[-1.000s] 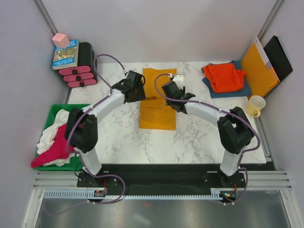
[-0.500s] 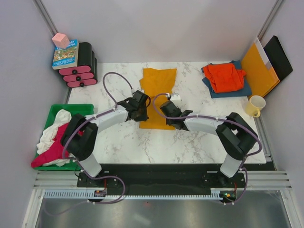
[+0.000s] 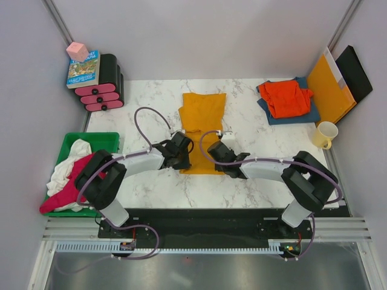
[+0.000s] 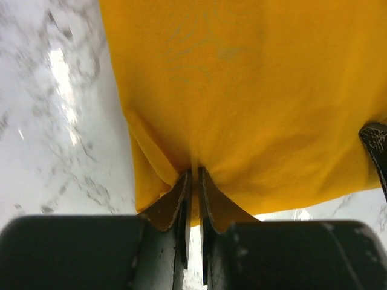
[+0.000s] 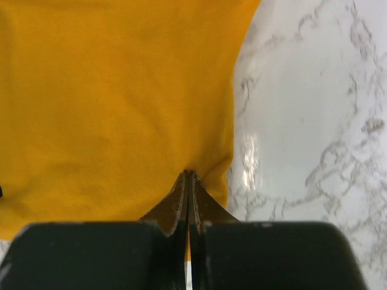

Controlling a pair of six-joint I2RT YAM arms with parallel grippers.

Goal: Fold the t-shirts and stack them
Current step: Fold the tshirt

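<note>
The mustard-yellow t-shirt (image 3: 203, 118) lies as a long folded strip in the middle of the marble table (image 3: 266, 175). My left gripper (image 3: 184, 159) is shut on its near left hem, cloth pinched between the fingers (image 4: 195, 172). My right gripper (image 3: 222, 159) is shut on the near right hem (image 5: 188, 175). A folded red-orange t-shirt (image 3: 285, 98) rests on a dark blue t-shirt (image 3: 302, 115) at the back right. White (image 3: 65, 164) and magenta (image 3: 65, 192) t-shirts lie crumpled in the green bin (image 3: 104, 139) on the left.
An orange-yellow folder (image 3: 329, 90) and a black board (image 3: 355, 72) lean at the back right, with a yellow mug (image 3: 325, 134) in front of them. A book (image 3: 83, 67) with a pink cube (image 3: 77, 51) and a black-and-pink stack (image 3: 104, 84) stand at the back left.
Both grippers moved from the shirt's middle toward the near edge and closed on its near hem. The yellow shirt has slid slightly toward me.
</note>
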